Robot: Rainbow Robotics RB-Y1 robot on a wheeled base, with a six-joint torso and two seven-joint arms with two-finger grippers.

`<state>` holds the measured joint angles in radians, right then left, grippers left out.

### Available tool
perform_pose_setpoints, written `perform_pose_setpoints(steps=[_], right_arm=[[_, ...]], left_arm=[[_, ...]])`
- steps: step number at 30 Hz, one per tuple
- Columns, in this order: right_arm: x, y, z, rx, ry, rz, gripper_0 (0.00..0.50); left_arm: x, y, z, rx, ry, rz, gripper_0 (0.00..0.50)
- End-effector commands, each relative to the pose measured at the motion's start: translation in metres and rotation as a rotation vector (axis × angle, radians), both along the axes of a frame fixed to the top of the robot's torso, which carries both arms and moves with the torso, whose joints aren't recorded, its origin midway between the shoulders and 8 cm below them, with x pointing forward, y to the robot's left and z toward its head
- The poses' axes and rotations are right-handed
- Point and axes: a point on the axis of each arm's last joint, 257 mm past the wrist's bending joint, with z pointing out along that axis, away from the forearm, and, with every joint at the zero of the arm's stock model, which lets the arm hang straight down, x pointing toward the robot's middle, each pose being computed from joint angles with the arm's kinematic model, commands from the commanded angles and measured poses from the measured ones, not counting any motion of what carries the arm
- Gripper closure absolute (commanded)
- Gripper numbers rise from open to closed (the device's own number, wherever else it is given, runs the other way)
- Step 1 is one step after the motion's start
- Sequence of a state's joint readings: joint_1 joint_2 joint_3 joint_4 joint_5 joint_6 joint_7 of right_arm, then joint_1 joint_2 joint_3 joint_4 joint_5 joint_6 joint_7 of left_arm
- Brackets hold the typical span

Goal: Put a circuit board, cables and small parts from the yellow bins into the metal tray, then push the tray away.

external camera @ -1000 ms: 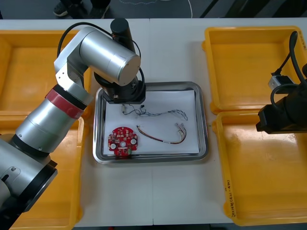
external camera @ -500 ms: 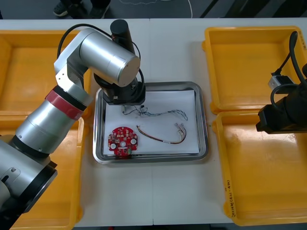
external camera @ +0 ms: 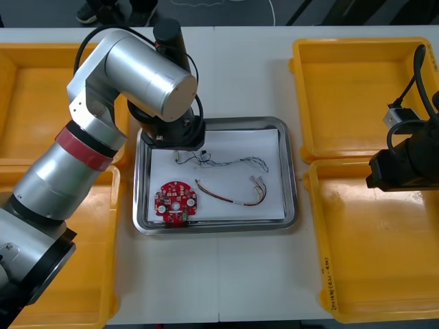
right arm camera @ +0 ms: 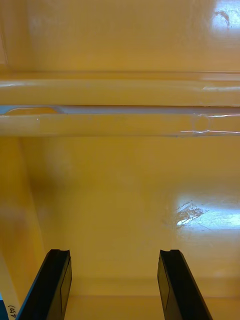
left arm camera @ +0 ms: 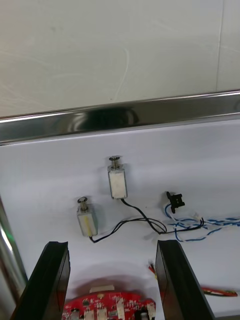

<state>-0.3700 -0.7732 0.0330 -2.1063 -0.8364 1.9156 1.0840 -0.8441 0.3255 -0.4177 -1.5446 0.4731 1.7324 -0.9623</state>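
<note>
The metal tray [external camera: 291, 171] lies at the table's middle, white inside. In it are a round red circuit board [external camera: 175, 203], a red and yellow cable [external camera: 230, 195] and a twisted blue and white cable [external camera: 241, 162]. My left arm [external camera: 151, 75] hangs over the tray's far left corner. Its gripper [left arm camera: 111, 245] is open, with nothing between the fingers. Just beyond the fingertips two small metal parts [left arm camera: 117, 180] joined by thin black wires lie on the white floor. My right gripper [right arm camera: 112, 252] is open and waits above a yellow bin's floor [right arm camera: 125, 200].
Two yellow bins [external camera: 41, 103] stand at the left and two [external camera: 363, 96] at the right, their floors bare where they show. My right arm [external camera: 405, 164] sits over the rims between the right pair. The tray's shiny far rim [left arm camera: 120, 117] lies close beyond the small parts.
My left gripper has opened and let go of the small metal parts, which now lie in the tray. The left arm has drawn back slightly. The right arm has not moved.
</note>
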Motion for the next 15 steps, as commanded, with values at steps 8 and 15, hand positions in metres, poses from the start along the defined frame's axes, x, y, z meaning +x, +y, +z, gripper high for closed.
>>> perform_pose_setpoints(steps=[8,15], right_arm=[[0.002,-0.002,0.01,0.017,-0.032,-0.047,0.0],[0.002,-0.002,0.01,0.017,-0.032,-0.047,0.0]], left_arm=[[-0.012,0.052,0.068,-0.028,-0.052,0.054,0.0],[-0.01,0.078,0.107,-0.08,-0.107,0.073,0.0]])
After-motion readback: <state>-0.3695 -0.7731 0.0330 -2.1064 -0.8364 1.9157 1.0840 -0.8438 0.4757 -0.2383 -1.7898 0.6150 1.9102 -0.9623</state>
